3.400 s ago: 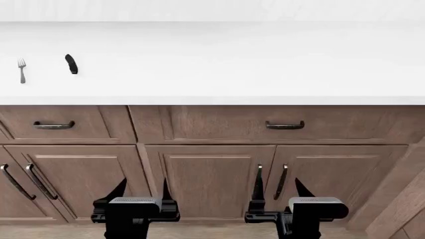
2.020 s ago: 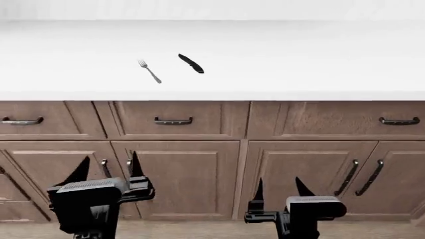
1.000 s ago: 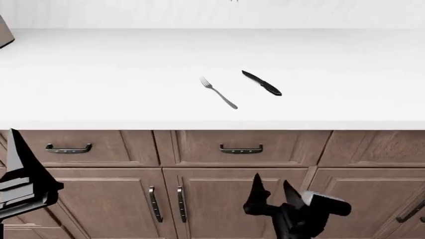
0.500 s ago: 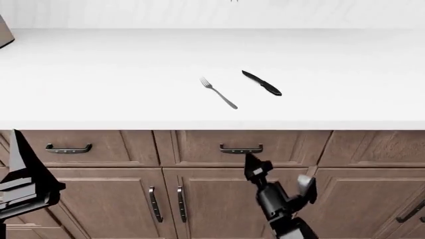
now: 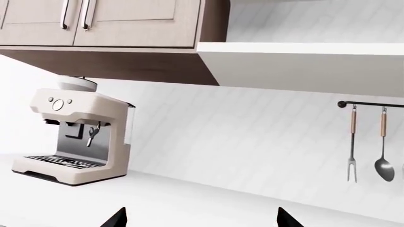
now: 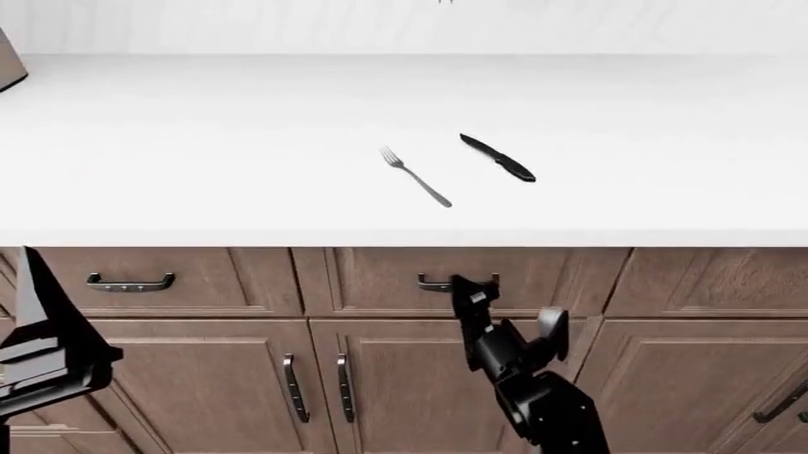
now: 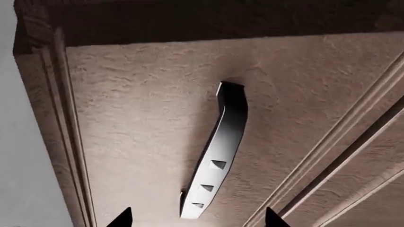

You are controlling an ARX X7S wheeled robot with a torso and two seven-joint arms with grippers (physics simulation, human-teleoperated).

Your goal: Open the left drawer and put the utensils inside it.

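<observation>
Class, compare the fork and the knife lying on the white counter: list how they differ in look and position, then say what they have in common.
The fork is silver and slim with tines; the knife is all black with a pointed blade. The fork lies nearer the counter's front edge and further left; the knife sits further back, to its right. The fork looks thinner, the knife thicker. Both lie flat on the counter, apart, slanted much the same way, untouched by either gripper.

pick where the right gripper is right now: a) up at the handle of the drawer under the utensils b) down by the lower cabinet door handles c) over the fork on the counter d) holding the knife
a: in the head view the right gripper reaches the handle of the drawer, jaws open, while the fork and knife lie untouched on the counter.
</observation>
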